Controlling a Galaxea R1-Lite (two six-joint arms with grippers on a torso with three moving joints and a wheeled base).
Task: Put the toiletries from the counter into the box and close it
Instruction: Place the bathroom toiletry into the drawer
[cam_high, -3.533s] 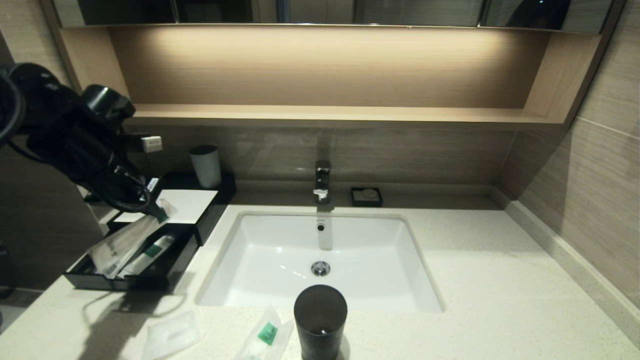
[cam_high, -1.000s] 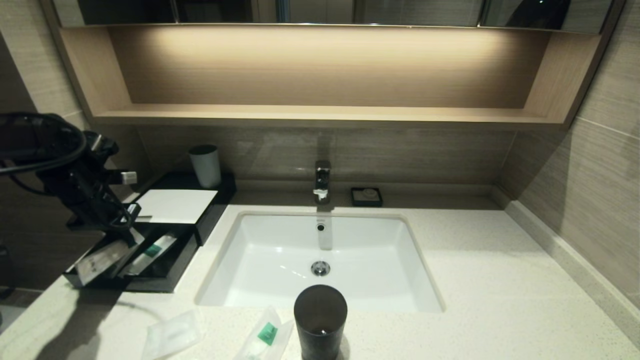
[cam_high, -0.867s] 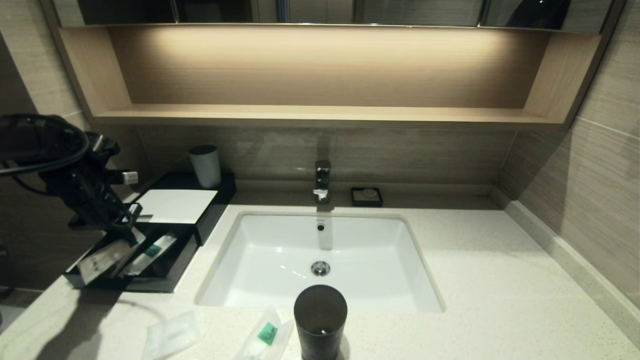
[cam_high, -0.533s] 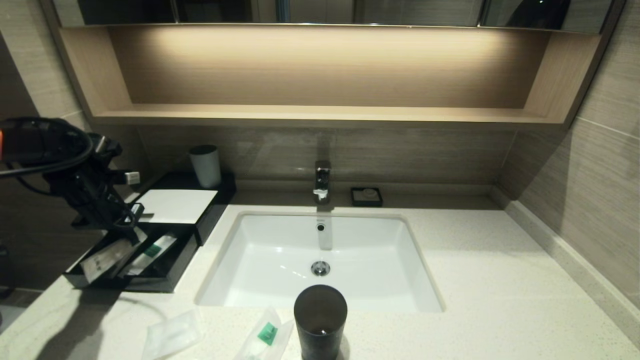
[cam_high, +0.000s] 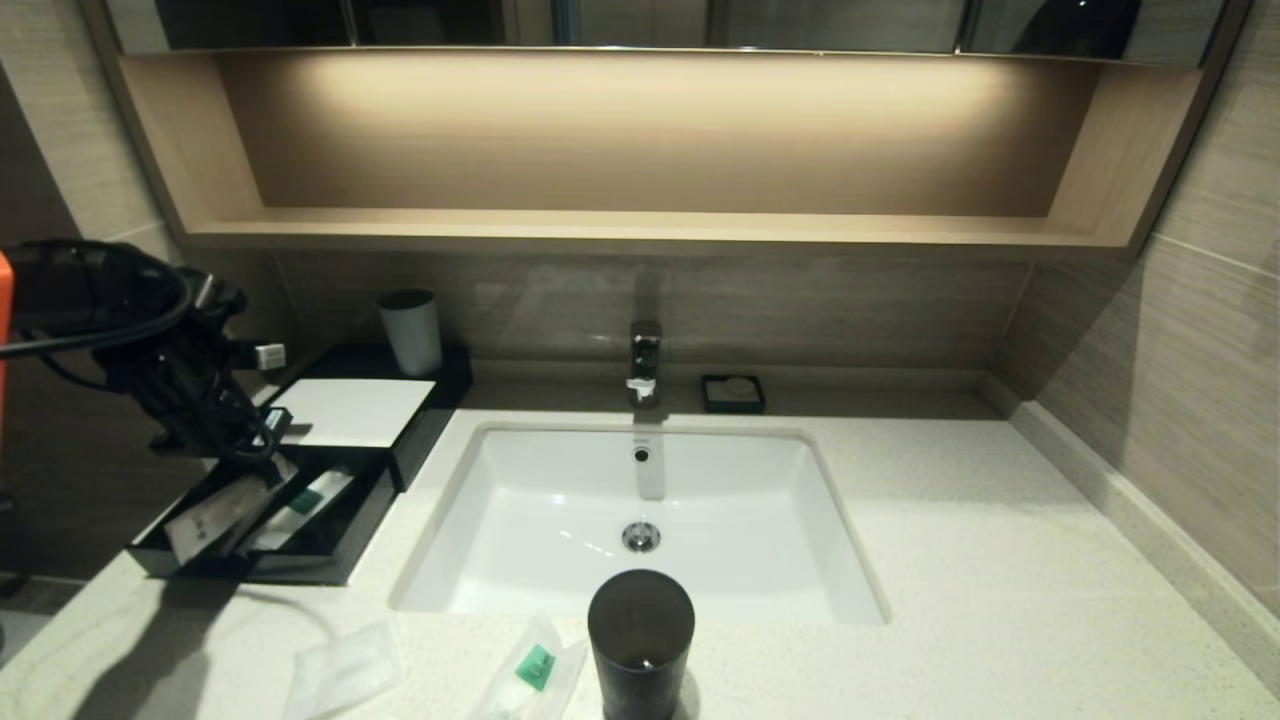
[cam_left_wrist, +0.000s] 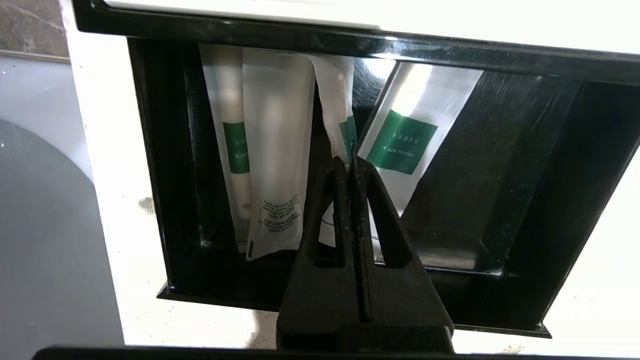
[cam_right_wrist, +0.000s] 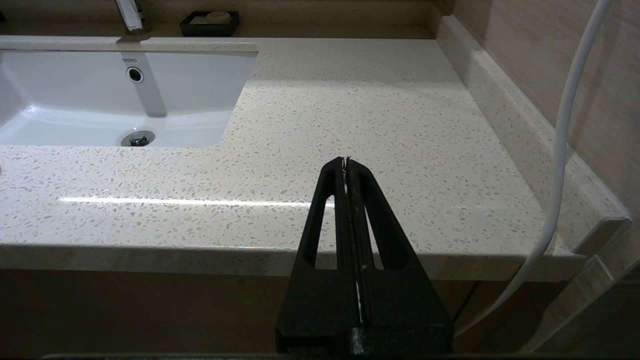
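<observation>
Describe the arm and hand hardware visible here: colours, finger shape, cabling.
Both hands are matte black. The left hand and right hand each have two tapered fingers with long triangular cut-outs, widening to a black base block. In the head view the left arm is black, with looped black cables, a small white tag and an orange patch at the frame edge. A white cable runs beside the right hand.

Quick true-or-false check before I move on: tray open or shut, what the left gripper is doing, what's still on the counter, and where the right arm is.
1. The box's pull-out tray is open. True.
2. The left gripper is open and empty. False: it is shut on a packet's edge over the tray.
3. No toiletries remain on the counter. False: a squarish packet and a green-labelled packet lie near the front edge.
4. The right gripper hangs shut at the counter's front edge. True.
5. The dark cup sits inside the tray. False: it stands in front of the basin.
</observation>
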